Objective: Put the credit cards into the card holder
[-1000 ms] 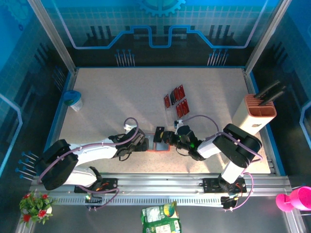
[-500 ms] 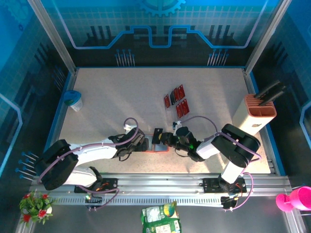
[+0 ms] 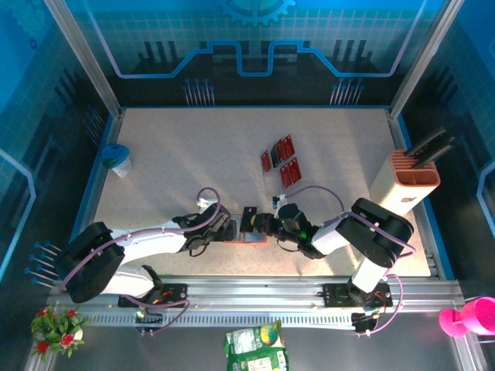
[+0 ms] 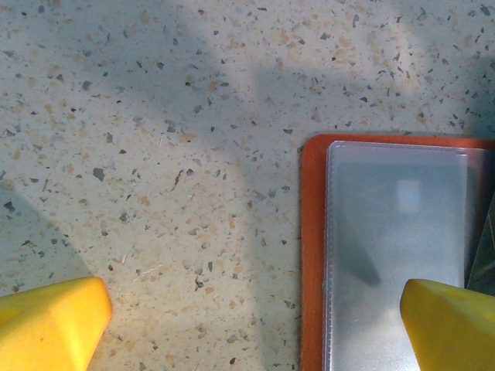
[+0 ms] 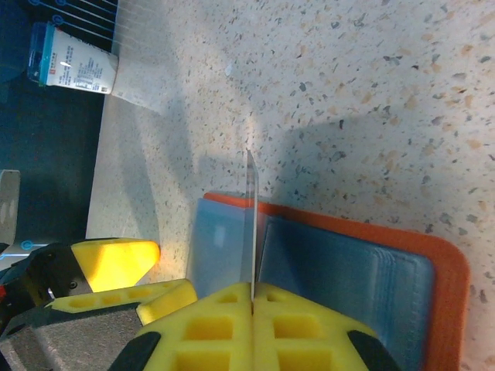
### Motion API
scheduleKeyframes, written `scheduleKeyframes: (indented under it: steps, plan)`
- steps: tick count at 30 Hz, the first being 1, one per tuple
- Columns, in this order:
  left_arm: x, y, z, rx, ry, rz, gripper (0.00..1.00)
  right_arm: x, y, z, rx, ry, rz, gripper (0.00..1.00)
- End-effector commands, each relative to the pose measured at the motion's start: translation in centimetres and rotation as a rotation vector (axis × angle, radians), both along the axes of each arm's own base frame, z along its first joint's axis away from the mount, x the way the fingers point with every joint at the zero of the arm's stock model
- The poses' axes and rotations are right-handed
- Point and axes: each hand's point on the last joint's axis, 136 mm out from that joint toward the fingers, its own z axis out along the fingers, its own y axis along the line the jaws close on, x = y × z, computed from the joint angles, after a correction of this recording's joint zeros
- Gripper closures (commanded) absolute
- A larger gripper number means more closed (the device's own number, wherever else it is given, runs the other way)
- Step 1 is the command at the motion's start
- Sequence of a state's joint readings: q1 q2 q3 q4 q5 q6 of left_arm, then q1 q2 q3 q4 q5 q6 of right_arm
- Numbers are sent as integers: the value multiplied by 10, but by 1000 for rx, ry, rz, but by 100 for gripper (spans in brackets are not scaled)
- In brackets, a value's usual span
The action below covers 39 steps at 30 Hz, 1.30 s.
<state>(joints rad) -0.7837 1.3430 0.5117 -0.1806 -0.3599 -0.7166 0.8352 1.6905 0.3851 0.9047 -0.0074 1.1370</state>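
From above, my right pincer [image 3: 261, 222] and my left pincer [image 3: 227, 229] face each other across the small orange-red wallet-like card holder [image 3: 246, 239], which lies open on the speckled pale table [image 3: 178, 154] near the arm bases. The loose red and black credit cards [image 3: 279, 161] lie well apart, farther up the table.

From my left wrist, the left pincer [image 4: 247, 332] is spread wide and grips nothing. One yellow finger is over bare table, the other over the holder's clear sleeve [image 4: 394, 255].

From my right wrist, the right pincer [image 5: 251, 290] is clamped on one thin card [image 5: 250, 216]. I see it edge-on, so I cannot tell its colour. The card is tilted well over above the holder [image 5: 348, 270], its plane running along the line where the clear sleeve meets the grey-blue pocket panel. I judge the pocket lies just to one side of that edge, so the right arm is the nearer one.
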Motion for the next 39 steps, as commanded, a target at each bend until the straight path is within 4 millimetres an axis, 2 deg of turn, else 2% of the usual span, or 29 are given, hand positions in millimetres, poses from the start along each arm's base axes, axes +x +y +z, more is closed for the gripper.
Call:
scheduleKeyframes:
  steps: [1,9,22,27,39]
  plan:
    - [-16,12,-17,35,70,3,1,-4,-8,-2,-41,9,3,100]
    - [-7,0,6,-2,27,-37,1,-4,-22,13,-162,-20,34,100]
    - [-1,-36,32,-170,12,-99,1,-10,-48,3,-303,-1,54,100]
    - [1,-51,35,-230,21,-118,1,-9,-61,3,-317,3,40,100]
    - [3,-68,32,-285,46,-128,1,-9,-92,3,-370,14,19,100]
